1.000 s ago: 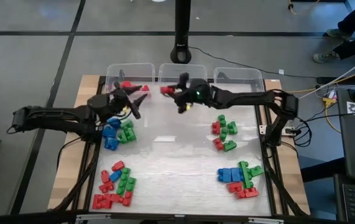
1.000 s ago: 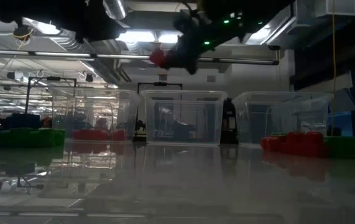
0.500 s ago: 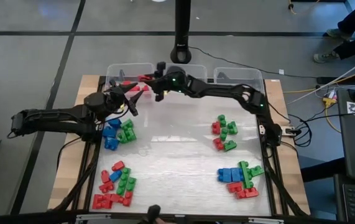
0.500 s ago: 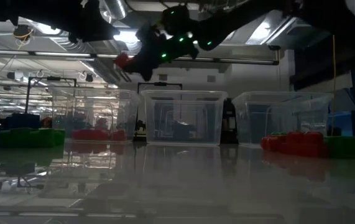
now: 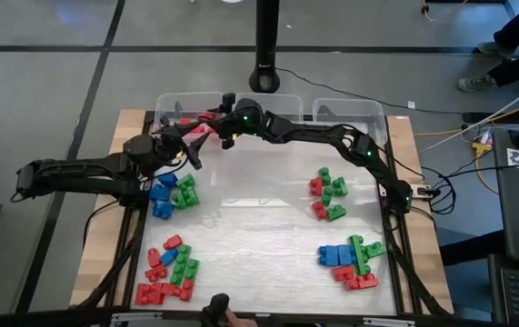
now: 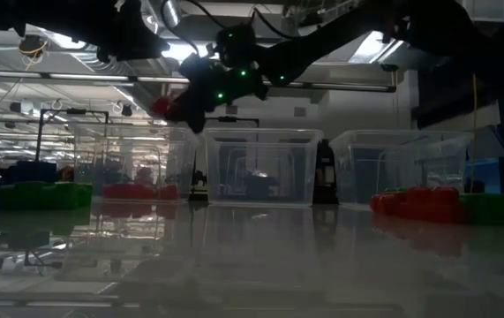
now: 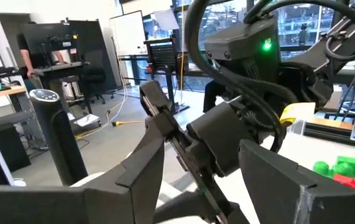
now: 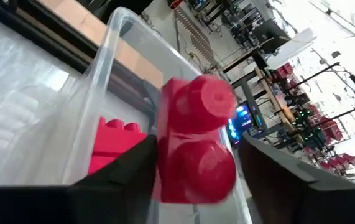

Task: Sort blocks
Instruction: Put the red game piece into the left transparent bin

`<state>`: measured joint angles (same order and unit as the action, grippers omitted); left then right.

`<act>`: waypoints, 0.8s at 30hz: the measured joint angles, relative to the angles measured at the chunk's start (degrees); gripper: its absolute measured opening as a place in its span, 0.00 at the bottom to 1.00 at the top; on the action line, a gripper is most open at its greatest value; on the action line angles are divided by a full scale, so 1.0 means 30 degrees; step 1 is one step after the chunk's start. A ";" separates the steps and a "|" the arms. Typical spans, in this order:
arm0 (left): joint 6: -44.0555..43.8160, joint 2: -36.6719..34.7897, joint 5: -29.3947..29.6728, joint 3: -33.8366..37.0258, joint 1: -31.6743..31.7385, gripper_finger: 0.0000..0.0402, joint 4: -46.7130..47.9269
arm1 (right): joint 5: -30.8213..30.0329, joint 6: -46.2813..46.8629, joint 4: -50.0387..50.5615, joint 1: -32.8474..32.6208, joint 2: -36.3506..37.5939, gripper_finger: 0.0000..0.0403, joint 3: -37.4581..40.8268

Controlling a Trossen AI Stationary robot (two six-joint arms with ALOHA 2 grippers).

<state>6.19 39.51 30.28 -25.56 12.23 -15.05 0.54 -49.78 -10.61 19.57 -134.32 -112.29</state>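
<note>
From above: three clear bins point(image 5: 189, 102) along the far edge, block piles point(image 5: 174, 193) on the table. The right gripper point(image 5: 212, 124) has swung further left since a second ago and hangs over the left bin; the left gripper point(image 5: 189, 150), fingers spread, waits beside it. Right wrist view: a red block point(image 8: 197, 140) sits between the fingers point(image 8: 127, 169), over red ones in the bin; can't tell if it's pinched.

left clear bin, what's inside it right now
Red blocks lie in the left clear bin; another red block sits between the right hand's fingers above it. The arms cover part of its floor.
</note>
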 joint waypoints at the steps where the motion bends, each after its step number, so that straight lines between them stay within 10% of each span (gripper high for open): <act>1: -0.0045 0.0000 -0.0003 0.0000 0.0000 0.49 0.0006 | -0.0001 -0.0015 0.0209 0.0021 0.0030 0.62 0.0000; 16: -0.2523 0.0063 -0.0045 0.0000 -0.0228 0.49 0.3383 | 0.0120 -0.2848 1.0274 -0.0015 0.4932 0.76 0.0000; 24: -0.3738 0.1910 -0.1418 0.1241 -0.1463 0.49 -0.0015 | 0.0248 -0.2793 1.8586 -0.0039 0.8680 0.75 0.0000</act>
<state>-5.03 45.23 26.03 -21.84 7.84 -15.09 1.28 -58.16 45.15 19.46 -108.28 -112.29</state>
